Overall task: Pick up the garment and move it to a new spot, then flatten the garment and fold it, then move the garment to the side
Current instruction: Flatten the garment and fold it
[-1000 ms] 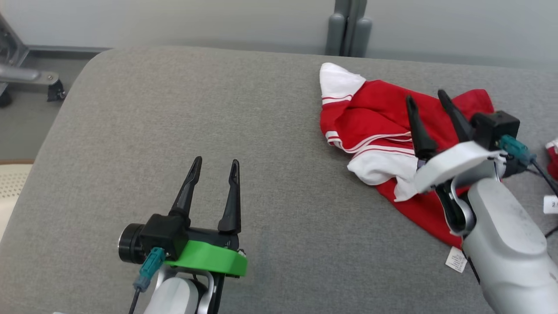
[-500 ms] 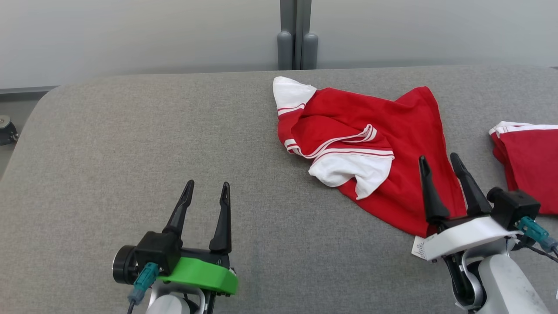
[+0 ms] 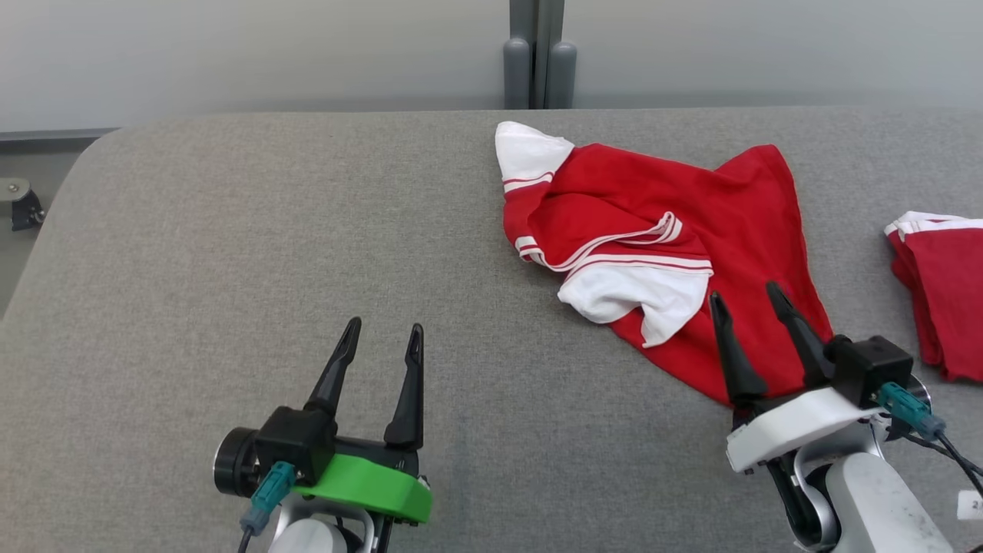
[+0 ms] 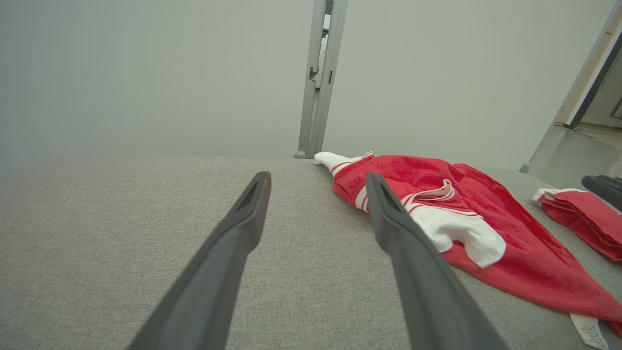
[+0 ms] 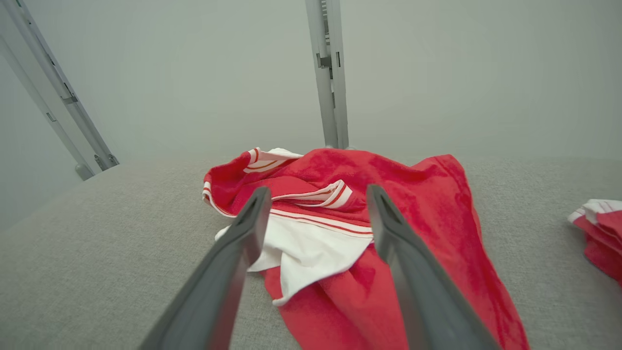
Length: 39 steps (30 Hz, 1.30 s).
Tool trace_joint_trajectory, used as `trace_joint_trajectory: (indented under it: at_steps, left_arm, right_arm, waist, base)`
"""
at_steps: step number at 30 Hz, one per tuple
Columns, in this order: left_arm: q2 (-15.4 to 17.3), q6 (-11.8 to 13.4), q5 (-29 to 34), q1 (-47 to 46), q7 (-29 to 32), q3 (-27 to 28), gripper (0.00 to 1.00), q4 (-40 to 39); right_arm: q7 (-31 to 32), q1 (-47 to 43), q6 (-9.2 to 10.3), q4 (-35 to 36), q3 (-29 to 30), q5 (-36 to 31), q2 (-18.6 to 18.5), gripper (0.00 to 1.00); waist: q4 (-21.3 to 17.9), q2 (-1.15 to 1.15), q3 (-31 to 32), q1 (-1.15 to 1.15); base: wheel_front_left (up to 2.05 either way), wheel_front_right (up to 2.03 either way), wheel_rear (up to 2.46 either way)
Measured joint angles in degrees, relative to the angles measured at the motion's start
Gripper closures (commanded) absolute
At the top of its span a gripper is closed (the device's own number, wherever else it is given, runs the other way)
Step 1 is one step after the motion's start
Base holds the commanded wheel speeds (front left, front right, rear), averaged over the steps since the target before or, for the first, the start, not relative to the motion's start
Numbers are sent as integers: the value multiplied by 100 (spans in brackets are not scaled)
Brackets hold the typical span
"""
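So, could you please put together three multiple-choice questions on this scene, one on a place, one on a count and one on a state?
1. Where does the crumpled garment lie on the grey table?
A) at the near left corner
B) on the right half, by the right gripper
C) hanging off the left edge

2. How many separate lots of red cloth lie on the table?
A) one
B) two
C) four

3. What state is the left gripper in?
A) shut on the garment
B) shut on a label
C) open and empty

Answers:
1 B: the head view shows it just ahead of that gripper's fingers.
2 B: there is the crumpled one plus a folded pile at the right edge.
3 C: its fingers stand apart over bare table.
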<state>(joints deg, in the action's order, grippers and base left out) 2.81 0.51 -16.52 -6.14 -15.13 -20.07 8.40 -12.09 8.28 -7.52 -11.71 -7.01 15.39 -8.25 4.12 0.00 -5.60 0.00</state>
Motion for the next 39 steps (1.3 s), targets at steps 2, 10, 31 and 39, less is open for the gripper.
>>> trace_joint_trajectory:
  at_steps: [2, 10, 31, 39]
  left_arm:
    - [0, -1, 0, -23, 1, -34, 0, -1]
    - [0, 4, -66, -231, 0, -233, 0, -33]
    - [0, 102, -186, -315, 0, -410, 0, 7]
    - [0, 103, -186, -295, 1, -368, 0, 41]
  right_arm:
    - [109, 108, 0, -111, -60, -67, -34, 0]
    - [558, 656, -1, -896, -461, -561, -434, 0]
    - [344, 1363, -1, -2083, -831, -389, -703, 100]
    - [205, 1475, -1, -1722, -1126, 205, -533, 100]
  waist:
    - [53, 0, -53, 0]
    - [359, 0, -345, 0]
    - [1088, 0, -622, 0]
    - [986, 0, -460, 0]
  base:
    - [0, 0, 0]
    - [0, 0, 0]
    - [0, 0, 0]
    - [0, 0, 0]
